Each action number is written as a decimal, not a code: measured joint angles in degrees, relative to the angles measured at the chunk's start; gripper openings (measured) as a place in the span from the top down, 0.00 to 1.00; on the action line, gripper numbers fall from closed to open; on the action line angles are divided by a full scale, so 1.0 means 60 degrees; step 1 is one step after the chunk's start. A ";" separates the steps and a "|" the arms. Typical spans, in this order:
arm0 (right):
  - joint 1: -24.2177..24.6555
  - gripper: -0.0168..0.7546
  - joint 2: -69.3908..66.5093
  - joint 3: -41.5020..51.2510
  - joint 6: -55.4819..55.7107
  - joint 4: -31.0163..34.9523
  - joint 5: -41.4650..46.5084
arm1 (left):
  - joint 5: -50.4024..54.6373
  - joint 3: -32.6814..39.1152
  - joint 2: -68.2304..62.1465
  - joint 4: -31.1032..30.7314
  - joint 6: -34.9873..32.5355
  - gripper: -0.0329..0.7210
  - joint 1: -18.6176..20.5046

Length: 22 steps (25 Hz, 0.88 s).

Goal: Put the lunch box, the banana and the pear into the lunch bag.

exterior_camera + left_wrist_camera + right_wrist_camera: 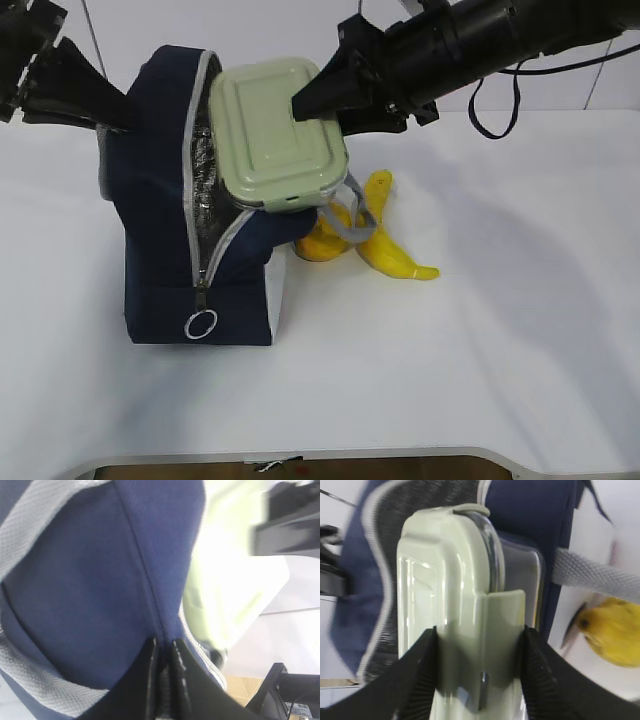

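Note:
The navy lunch bag (160,240) stands left of centre with its zipper open and silver lining showing. My right gripper (315,100) is about half open around the lunch box (275,130), whose pale green lid faces the camera, and holds it on edge at the bag's mouth; the right wrist view shows the fingers (417,670) clamping the lunch box (450,580). My left gripper (122,108) is shut on the bag's navy fabric (100,580), pinching a seam (164,650). The banana (395,250) lies on the table to the right of the bag. The pear (322,240) sits beside it, partly hidden by the bag.
A grey webbing handle (350,215) drapes over the fruit. The zipper's metal ring pull (200,324) hangs at the bag's front bottom. The white table (480,360) stretches to the right and front. A yellow fruit (615,630) shows under the strap (595,575).

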<state>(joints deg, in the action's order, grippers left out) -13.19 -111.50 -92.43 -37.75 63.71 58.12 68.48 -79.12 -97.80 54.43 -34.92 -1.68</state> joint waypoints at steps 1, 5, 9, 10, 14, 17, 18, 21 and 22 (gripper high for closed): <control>0.0000 0.50 -0.0022 0.0000 0.0105 -0.0352 -0.0041 | 0.0018 0.0000 0.0042 0.0020 -0.0023 0.93 0.0000; 0.0017 0.50 -0.0022 0.0000 0.0704 -0.1009 -0.0316 | 0.0082 0.0000 0.0064 0.0078 -0.0112 0.93 0.0000; -0.0072 0.50 -0.0045 0.0000 0.0837 -0.0691 -0.0373 | 0.0082 0.0000 0.0064 0.0148 -0.0387 0.93 -0.0229; -0.0151 0.50 -0.0088 0.0000 0.0837 -0.0493 -0.0448 | 0.0082 0.0000 0.0064 0.0245 -0.0484 0.93 -0.0311; -0.0575 0.50 -0.0244 0.0000 0.0852 0.0201 -0.0536 | -0.0022 0.0000 0.0064 0.0486 -0.0703 0.93 -0.0681; -0.0799 0.50 -0.0302 -0.0040 0.0852 0.0567 -0.0567 | -0.0113 0.0000 0.0064 0.0524 -0.0777 0.93 -0.0774; -0.0836 0.50 -0.0337 -0.0115 0.0852 0.0612 -0.0584 | -0.0113 0.0000 0.0064 0.0546 -0.0784 0.93 -0.0774; -0.0973 0.50 -0.0542 -0.0324 0.0834 0.0831 -0.0814 | -0.0187 0.0000 0.0064 0.0587 -0.0862 0.93 -0.0774; -0.1020 0.50 -0.0658 -0.0390 0.0815 0.0959 -0.0865 | -0.0201 0.0000 0.0064 0.0587 -0.0874 0.93 -0.0774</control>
<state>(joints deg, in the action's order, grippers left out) -19.31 -115.45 -94.77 -32.86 69.47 52.93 67.27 -79.12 -97.41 57.95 -40.17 -6.32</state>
